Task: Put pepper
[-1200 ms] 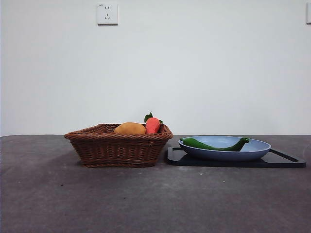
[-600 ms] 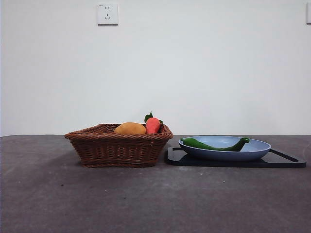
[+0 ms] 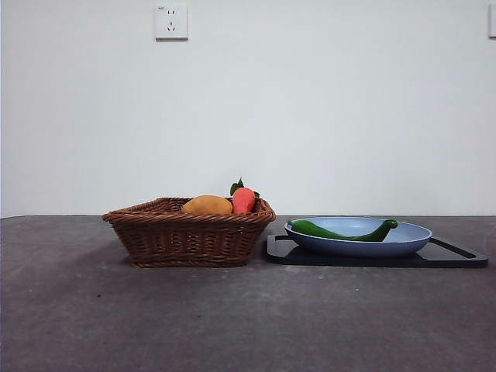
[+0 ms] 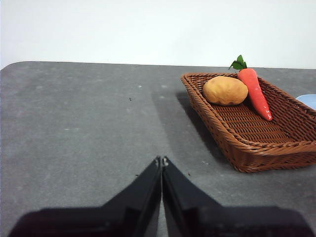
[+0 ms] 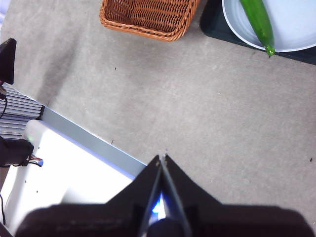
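The long dark-green pepper (image 3: pixel 341 231) lies across a light-blue plate (image 3: pixel 403 242) that sits on a black tray (image 3: pixel 457 256), right of centre in the front view. It also shows in the right wrist view (image 5: pixel 259 22), on the plate (image 5: pixel 296 27). My left gripper (image 4: pixel 162 162) is shut and empty, low over bare table short of the basket. My right gripper (image 5: pixel 162 159) is shut and empty, high above the table's front edge, well away from the pepper. Neither arm shows in the front view.
A brown wicker basket (image 3: pixel 190 236) stands left of the tray and holds a yellow-orange fruit (image 3: pixel 207 205) and a red-orange carrot with green leaves (image 3: pixel 243 199). The basket shows in the left wrist view (image 4: pixel 256 143) too. A white base (image 5: pixel 64 168) lies beyond the table edge.
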